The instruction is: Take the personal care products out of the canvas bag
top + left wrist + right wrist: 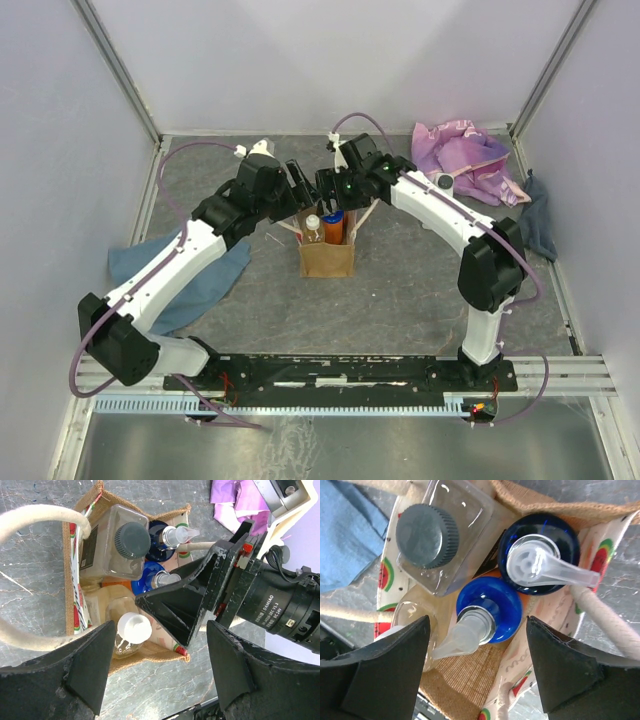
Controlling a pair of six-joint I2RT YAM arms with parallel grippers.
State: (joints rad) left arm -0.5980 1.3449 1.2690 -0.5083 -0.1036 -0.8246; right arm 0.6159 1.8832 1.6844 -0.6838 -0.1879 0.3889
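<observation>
The tan canvas bag [327,258] stands at mid-table with its cream handles spread. Inside it stand a grey-capped clear bottle [427,536], a dark blue pump bottle [540,560], a bright blue pump bottle [487,607] and a white-capped clear bottle [132,627]. My left gripper [298,186] is open above the bag's near side, its fingers straddling the bag's edge in the left wrist view [160,675]. My right gripper [326,186] is open directly over the bag, its fingers on either side of the bright blue pump bottle [477,665]. One of its fingers [185,605] shows in the left wrist view.
A blue cloth [200,275] lies under the left arm. A purple-pink patterned cloth [465,155] lies at the back right, and a dark cloth [540,225] by the right wall. White walls enclose the table on three sides.
</observation>
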